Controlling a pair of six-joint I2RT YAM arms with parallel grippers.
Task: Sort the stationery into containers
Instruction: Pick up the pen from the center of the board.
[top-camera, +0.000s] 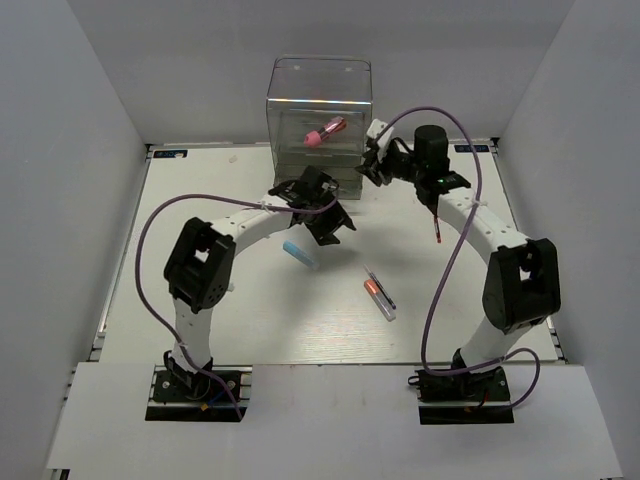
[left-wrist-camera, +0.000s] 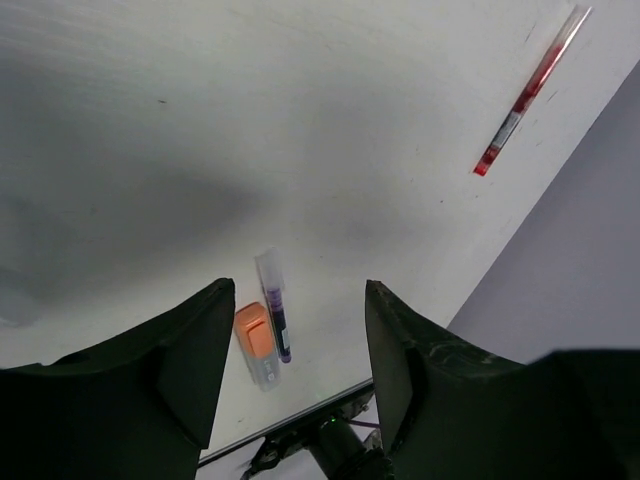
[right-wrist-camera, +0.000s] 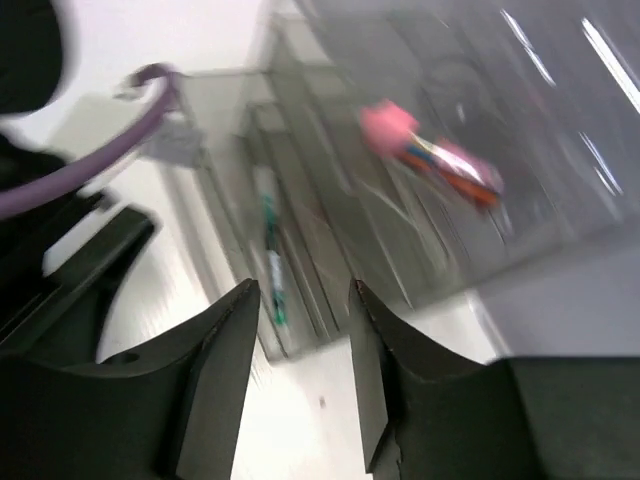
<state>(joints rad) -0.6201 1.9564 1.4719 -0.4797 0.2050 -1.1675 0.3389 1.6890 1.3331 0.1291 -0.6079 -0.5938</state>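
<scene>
The tall clear container (top-camera: 318, 110) stands at the back of the table, with a stubby pink-red tube (top-camera: 325, 132) inside. The blurred right wrist view shows the tube (right-wrist-camera: 392, 126) and a green pen (right-wrist-camera: 270, 262) lying in a lower drawer (right-wrist-camera: 300, 250). My right gripper (top-camera: 372, 166) is open and empty beside the box's right front corner (right-wrist-camera: 303, 292). My left gripper (top-camera: 328, 220) is open and empty above the table (left-wrist-camera: 300, 300). A blue-capped white marker (top-camera: 300, 253), an orange-tipped clear pen (top-camera: 378, 294) (left-wrist-camera: 256, 343), a dark pen (left-wrist-camera: 277, 318) and a thin red pen (left-wrist-camera: 530, 92) lie on the table.
The thin red pen also shows in the top view (top-camera: 436, 232), under the right arm's forearm. Purple cables (top-camera: 450, 270) loop off both arms. Grey walls close in the table on the left, the back and the right. The table's right edge (left-wrist-camera: 560, 190) runs near the red pen.
</scene>
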